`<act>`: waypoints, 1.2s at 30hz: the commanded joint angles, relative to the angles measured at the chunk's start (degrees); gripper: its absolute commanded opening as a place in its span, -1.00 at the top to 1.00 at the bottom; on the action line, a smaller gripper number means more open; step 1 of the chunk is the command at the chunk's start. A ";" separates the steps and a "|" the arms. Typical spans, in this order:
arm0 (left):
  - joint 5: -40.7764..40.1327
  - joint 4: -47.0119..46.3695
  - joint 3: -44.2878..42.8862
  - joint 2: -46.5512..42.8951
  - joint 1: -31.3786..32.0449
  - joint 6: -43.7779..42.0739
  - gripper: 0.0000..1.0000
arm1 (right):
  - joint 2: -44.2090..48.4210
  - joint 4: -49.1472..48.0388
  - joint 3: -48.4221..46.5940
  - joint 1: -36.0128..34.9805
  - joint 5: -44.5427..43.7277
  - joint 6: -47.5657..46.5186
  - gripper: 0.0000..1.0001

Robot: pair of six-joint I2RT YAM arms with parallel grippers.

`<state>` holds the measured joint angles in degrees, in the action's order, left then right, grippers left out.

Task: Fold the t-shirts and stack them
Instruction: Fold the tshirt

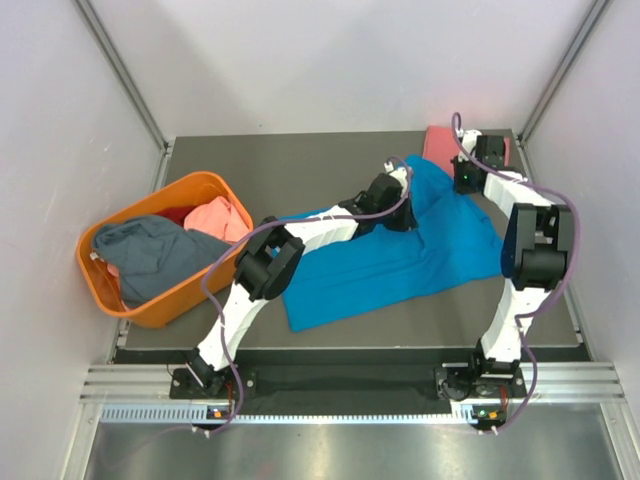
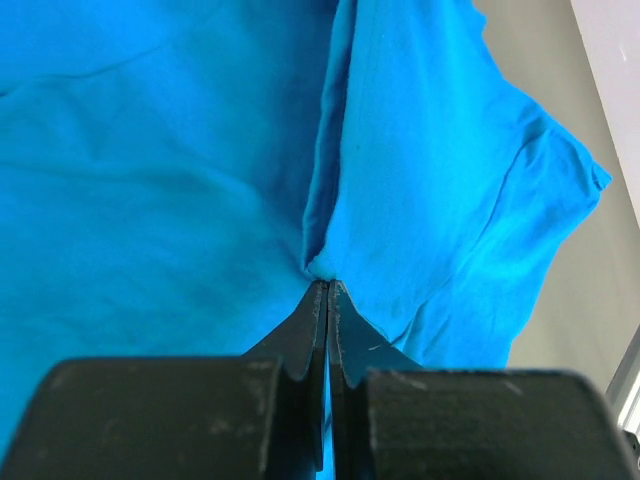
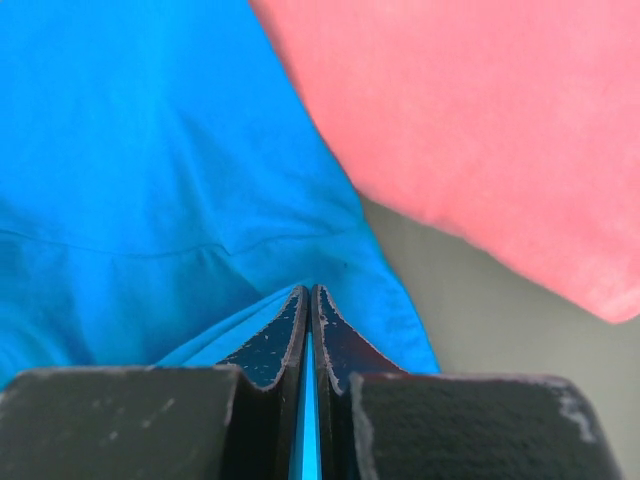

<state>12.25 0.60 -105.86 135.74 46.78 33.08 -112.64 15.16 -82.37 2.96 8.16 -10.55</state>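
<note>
Top external view: the orange basket (image 1: 168, 302) at the desk's left edge holds a grey-blue t-shirt (image 1: 150, 255) and a salmon-pink t-shirt (image 1: 222, 217) (both crumpled). The bright blue t-shirt (image 1: 400, 262) lies spread mid-desk. Only the wrist views show jaw state: the left gripper (image 2: 327, 285) is pressed together on a blue fold; the right gripper (image 3: 308, 290) pinches the blue edge beside the folded pink t-shirt (image 3: 480, 120) at the far right corner.

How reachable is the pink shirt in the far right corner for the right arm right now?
Probably within reach, but not free to take: the pink shirt lies beside the right gripper with nothing between, yet its fingers are shut on the blue shirt. It would likely need to let go first.
</note>
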 commanded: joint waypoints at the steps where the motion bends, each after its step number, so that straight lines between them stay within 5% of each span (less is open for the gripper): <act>1: -2.14 -2.01 1.45 -5.04 0.15 -1.00 1.00 | 0.49 -4.61 -3.59 -1.73 0.89 -1.50 1.00; 28: -10.32 1.68 7.78 -9.09 0.24 -1.88 1.00 | -2.23 -10.85 -3.24 -7.00 1.60 -6.50 1.00; 34: -5.94 0.19 6.64 -7.87 0.06 -3.11 1.00 | -2.23 -10.24 -3.24 -7.00 1.59 -6.68 1.00; 36: -3.03 0.28 4.45 -5.85 -0.29 -2.94 0.84 | -2.06 -9.97 -3.06 -7.00 1.51 -6.85 1.00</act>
<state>5.30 2.59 -98.48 130.67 46.81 31.18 -115.96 8.32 -84.49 -3.38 9.28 -16.10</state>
